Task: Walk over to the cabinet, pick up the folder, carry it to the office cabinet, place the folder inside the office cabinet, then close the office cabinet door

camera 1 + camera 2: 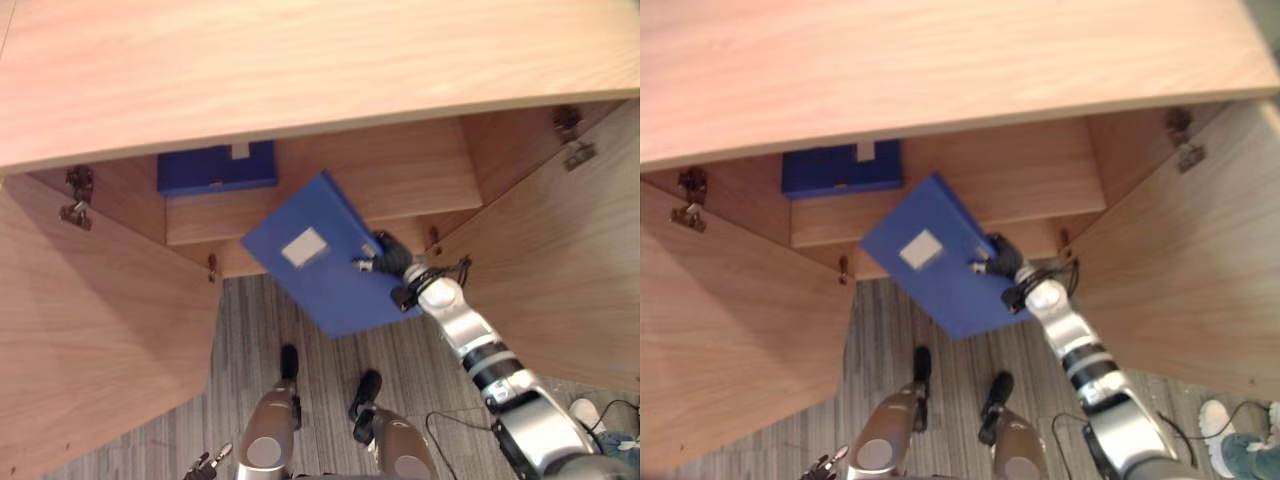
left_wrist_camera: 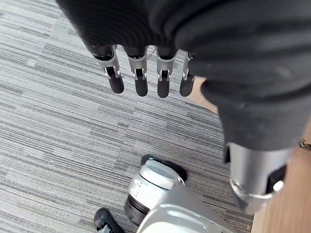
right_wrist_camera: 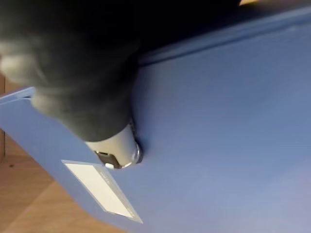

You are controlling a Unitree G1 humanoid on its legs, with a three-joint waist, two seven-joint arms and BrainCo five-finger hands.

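Observation:
A blue folder [image 1: 320,265] with a white label hangs tilted in front of the open office cabinet [image 1: 300,70], overlapping its shelf edges in view. My right hand [image 1: 390,255] is shut on the folder's right edge, its thumb [image 3: 114,150] pressed on the blue face [image 3: 218,145]. A second blue folder [image 1: 216,168] lies inside on the shelf [image 1: 330,200], at the back left. My left hand [image 2: 141,77] hangs low over the carpet with its fingers straight and holds nothing.
Both cabinet doors stand wide open, the left door [image 1: 90,320] and the right door [image 1: 560,250], framing a strip of grey striped carpet [image 1: 250,330]. A person's white shoe [image 1: 1218,417] shows on the floor at the lower right.

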